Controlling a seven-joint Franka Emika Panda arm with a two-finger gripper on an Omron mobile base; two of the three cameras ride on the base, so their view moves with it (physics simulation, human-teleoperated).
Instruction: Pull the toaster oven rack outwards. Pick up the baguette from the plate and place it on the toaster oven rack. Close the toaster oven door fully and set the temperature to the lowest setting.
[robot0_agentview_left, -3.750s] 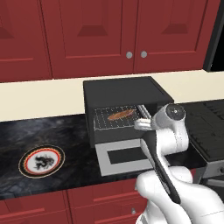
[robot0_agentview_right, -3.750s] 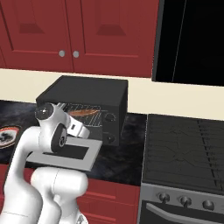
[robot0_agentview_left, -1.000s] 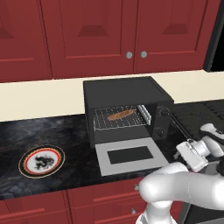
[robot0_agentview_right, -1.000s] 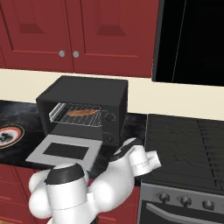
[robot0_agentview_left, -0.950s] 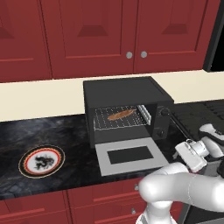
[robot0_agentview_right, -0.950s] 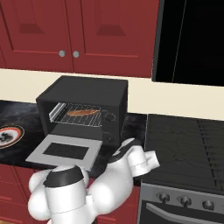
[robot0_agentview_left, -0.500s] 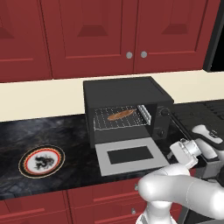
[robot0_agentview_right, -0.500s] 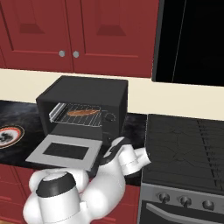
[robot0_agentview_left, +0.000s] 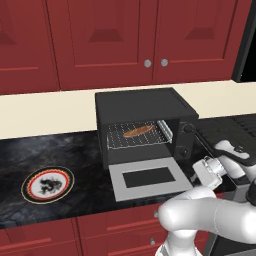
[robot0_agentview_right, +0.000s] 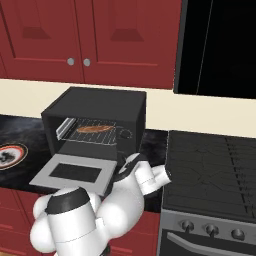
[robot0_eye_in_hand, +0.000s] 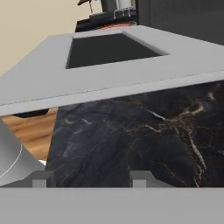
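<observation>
We have the baguette (robot0_agentview_left: 138, 131) on the rack (robot0_agentview_left: 136, 136), so the door (robot0_agentview_left: 150, 178) is next. It lies open and flat, just left of and above our gripper (robot0_agentview_left: 200, 171), its free edge running crosswise ahead of the fingers. Whether the fingers stand wide or narrow, we cannot tell; they hold nothing.

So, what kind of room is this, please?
A rendered home kitchen, most likely: red cabinets above a dark marble counter, a toaster oven with a baguette inside, and a stove beside it.

glossy white arm (robot0_agentview_left: 210, 220), dark joints
</observation>
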